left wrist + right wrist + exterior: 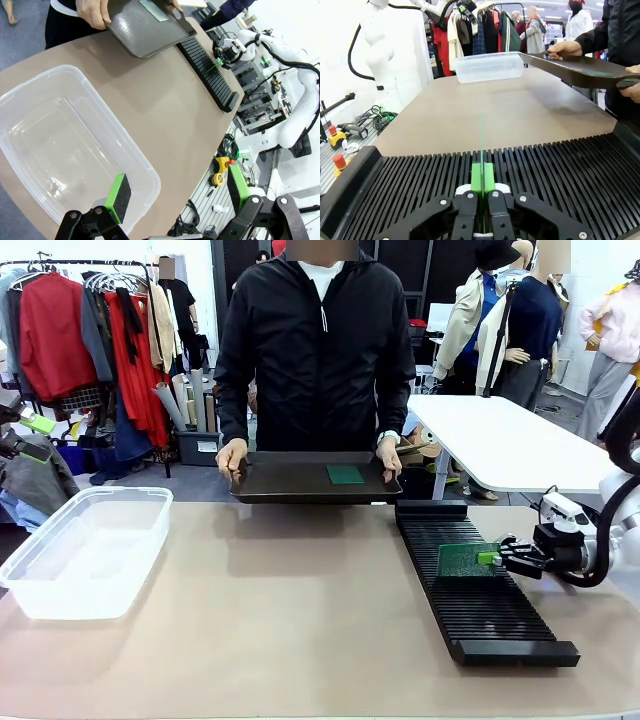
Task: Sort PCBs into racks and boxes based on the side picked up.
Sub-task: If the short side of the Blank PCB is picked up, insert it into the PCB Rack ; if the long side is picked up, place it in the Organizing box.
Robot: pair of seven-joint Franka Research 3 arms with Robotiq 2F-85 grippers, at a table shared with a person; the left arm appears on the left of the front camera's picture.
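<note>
The right fingers [482,181] are clamped shut on the edge of a green circuit board [463,560], which stands upright in the slots of the black rack [490,615] at the right of the front view. The left fingers [118,197] are spread wide with nothing between them, hanging in the air near the clear tub [85,540] at the left of the worktop [300,620]. At the far edge a person [315,350] holds a dark tray [290,483] by both ends, with another board [345,474] lying flat on it
</note>
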